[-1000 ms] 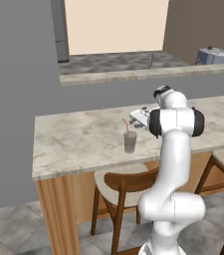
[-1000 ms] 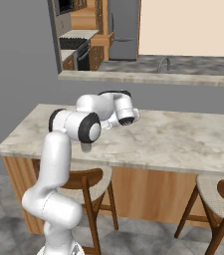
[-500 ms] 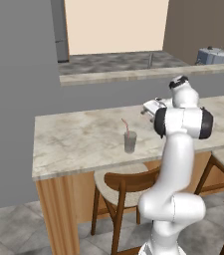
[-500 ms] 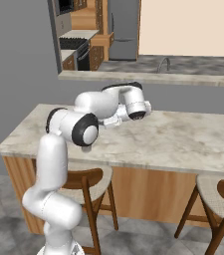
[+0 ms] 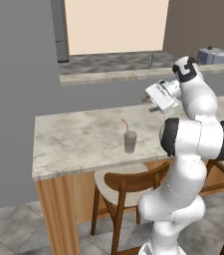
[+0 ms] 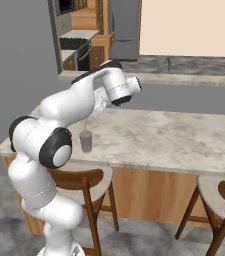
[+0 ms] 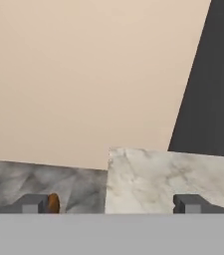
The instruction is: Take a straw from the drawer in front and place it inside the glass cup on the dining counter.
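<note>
The glass cup (image 5: 130, 143) (image 6: 86, 142) stands upright on the dining counter (image 5: 73, 139) (image 6: 174, 140), near its front edge. The thin red-pink straw (image 5: 125, 126) (image 6: 85, 128) stands in the cup and leans over its rim. My gripper (image 5: 152, 102) hangs above the counter, higher than the cup and to its right, apart from both. In the hand view its fingertips (image 7: 34, 203) stand wide apart, so the gripper (image 7: 111, 204) is open with nothing between them. The drawer is out of view.
Wooden stools (image 5: 126, 184) (image 6: 84, 180) are tucked under the counter's front, another at the right (image 6: 224, 195). Behind the counter runs a grey half wall with a kitchen worktop and faucet (image 5: 151, 60) (image 6: 164, 64). A tall grey wall (image 5: 14, 99) stands at the left.
The gripper has opened and the hand has lifted up and to the right, away from the cup. The straw stays standing in the cup.
</note>
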Robot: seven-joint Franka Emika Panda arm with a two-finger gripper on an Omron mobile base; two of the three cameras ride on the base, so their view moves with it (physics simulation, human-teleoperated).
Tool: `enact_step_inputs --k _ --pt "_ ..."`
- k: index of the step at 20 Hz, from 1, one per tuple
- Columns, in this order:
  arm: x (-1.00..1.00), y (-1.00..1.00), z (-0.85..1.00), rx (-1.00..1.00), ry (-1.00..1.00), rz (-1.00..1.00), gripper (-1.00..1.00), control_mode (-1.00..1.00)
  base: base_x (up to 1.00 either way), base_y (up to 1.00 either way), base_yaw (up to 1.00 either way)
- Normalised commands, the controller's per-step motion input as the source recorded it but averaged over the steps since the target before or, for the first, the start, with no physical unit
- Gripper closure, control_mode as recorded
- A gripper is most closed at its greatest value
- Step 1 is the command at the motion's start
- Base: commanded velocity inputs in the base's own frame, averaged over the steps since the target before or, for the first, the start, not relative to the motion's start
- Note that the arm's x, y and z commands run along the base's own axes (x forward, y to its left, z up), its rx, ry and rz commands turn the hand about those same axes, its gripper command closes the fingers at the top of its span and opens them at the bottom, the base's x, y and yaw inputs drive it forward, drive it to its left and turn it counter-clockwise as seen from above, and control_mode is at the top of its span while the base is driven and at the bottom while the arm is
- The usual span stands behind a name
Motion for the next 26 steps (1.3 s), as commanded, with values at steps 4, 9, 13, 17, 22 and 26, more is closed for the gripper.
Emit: enact_step_inputs --k 4,9,13,17,22,26 --pt "-0.58 0.40 0.56 -0.34 -0.06 -0.18 -1.00 -1.00 0.00 0.00 0.00" --pt "-0.37 0.46 0.18 -0.33 -0.02 -0.09 -1.00 -1.00 0.00 0.00 0.00" --pt "-0.31 0.51 0.00 -0.29 0.00 -0.04 -1.00 -1.00 0.00 0.00 0.00" --pt "-0.37 0.41 0.00 -0.27 0.00 -0.03 -1.00 -1.00 0.00 0.00 0.00" --pt "-0.30 0.28 0.00 -0.19 0.05 -0.02 -1.00 -1.00 0.00 0.00 0.00" --pt "-0.13 0.23 0.00 -0.13 0.11 -0.05 -1.00 -1.00 0.00 0.00 0.00"
